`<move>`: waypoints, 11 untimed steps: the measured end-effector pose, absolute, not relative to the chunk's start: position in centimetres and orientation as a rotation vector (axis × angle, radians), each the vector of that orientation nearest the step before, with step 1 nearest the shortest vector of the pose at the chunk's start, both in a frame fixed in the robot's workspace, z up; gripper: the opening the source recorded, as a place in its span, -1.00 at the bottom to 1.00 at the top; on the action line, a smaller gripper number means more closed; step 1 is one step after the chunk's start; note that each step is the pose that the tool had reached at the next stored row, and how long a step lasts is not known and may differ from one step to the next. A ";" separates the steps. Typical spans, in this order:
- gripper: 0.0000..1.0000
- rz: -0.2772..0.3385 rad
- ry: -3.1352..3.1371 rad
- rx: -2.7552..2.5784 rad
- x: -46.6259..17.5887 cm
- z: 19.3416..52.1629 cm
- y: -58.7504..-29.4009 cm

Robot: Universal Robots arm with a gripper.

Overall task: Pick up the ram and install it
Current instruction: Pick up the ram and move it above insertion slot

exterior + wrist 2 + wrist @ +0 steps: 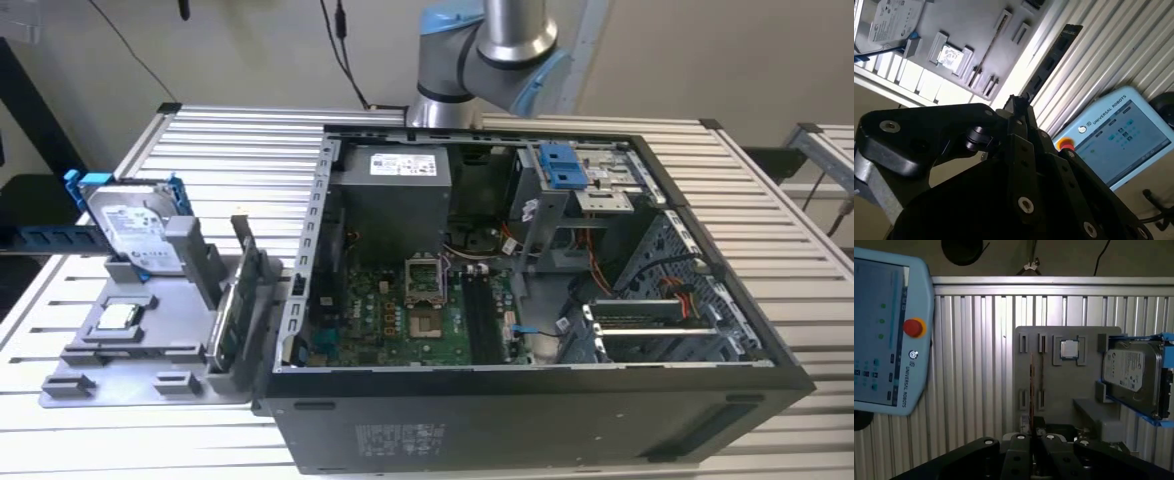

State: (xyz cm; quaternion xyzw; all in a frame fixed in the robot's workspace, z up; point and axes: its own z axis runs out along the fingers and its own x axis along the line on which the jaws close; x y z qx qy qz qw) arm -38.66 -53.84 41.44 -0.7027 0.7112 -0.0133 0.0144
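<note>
The gripper (1019, 99) has its fingers clamped on one end of the ram (1052, 55). The ram hangs above the desk (974, 365), near the gray holder (1064, 385) with the hard drive (1131, 372).

Worktop (227, 140): ribbed aluminium slats, spans most of the exterior view. An open black PC case (534, 425) sits on it from centre to right of frame. A grey parts holder (127, 350) sits at lower left, just beside the case. In the first wrist view a blue teach pendant (884, 340) lies on the slats, apart from the holder.
</note>
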 end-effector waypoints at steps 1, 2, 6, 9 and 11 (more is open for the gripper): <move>-0.72 -0.041 2.215 -2.188 -38.3 41.4 -53.8; -0.72 -0.039 2.215 -2.189 -37.9 41.4 -53.8; -0.72 -0.035 2.217 -2.191 -36.7 41.4 -53.8; -0.72 -0.033 2.218 -2.192 -36.0 41.4 -53.8; -0.72 -0.032 2.219 -2.192 -35.6 41.4 -53.8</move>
